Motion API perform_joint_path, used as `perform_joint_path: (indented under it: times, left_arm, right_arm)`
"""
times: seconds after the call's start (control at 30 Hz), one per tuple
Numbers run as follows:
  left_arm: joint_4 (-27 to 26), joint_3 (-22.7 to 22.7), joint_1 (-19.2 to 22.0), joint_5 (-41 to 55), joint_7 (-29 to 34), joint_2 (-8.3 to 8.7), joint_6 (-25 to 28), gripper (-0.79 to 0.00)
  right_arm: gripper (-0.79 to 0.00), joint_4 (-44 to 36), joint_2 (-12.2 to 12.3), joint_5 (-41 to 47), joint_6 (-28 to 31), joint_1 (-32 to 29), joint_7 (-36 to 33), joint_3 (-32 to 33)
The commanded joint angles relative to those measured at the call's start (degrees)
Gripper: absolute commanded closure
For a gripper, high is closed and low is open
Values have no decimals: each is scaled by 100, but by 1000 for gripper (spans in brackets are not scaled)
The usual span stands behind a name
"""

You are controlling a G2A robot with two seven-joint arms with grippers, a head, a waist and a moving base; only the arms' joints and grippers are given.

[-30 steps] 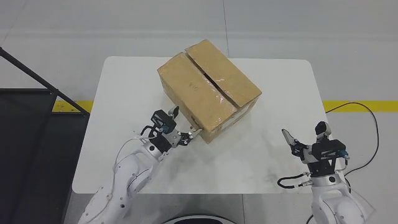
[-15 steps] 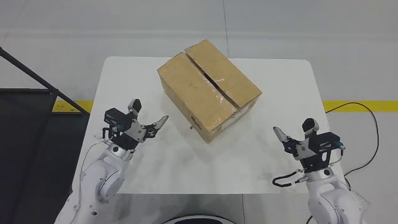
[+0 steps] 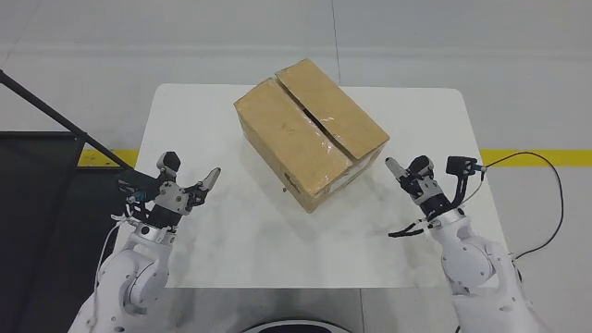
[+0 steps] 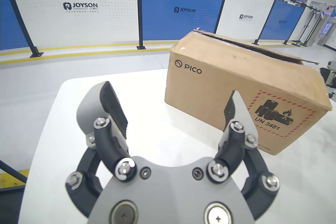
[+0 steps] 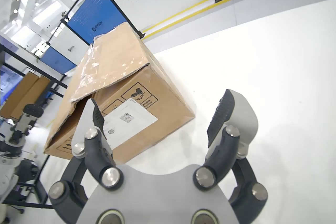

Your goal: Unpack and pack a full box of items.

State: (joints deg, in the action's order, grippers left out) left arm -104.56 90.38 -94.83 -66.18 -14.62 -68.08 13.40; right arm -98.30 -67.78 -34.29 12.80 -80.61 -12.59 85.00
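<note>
Top view: left gripper (image 3: pixel 191 169) well apart from box (image 3: pixel 310 134), right gripper (image 3: pixel 405 165) near it, both wide open, empty

Left hand (image 3: pixel 192 167) and right hand (image 3: pixel 405 163) well apart; both splayed wide (empty)

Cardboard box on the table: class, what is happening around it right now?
A two-armed robot faces the cardboard box standing on the white table. Neither gripper holds anything: the left gripper and the right gripper are open, one at each side of the box, apart from it. The top flaps lie folded down with a gap along the seam; nothing has been unpacked yet.
</note>
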Motion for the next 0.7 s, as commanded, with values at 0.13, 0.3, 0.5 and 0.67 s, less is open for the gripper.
perform_joint_path:
  times: [0.13,0.3,0.5,0.67]
  left_arm:
    - [8,1,-9,-7,29,-4,-49,-785]
    - [8,1,-9,-7,29,-4,-49,-785]
    - [-19,-7,20,-17,81,-8,-31,-785]
    - [24,56,-4,16,77,-13,-74,-785]
  right_arm:
    - [-785,-6,5,-134,-13,13,-35,8]
    - [-785,14,-20,290,-14,-12,-86,-62]
    - [-785,404,-102,1392,-7,280,-129,-280]
    - [-785,759,-162,2195,117,606,-356,-479]
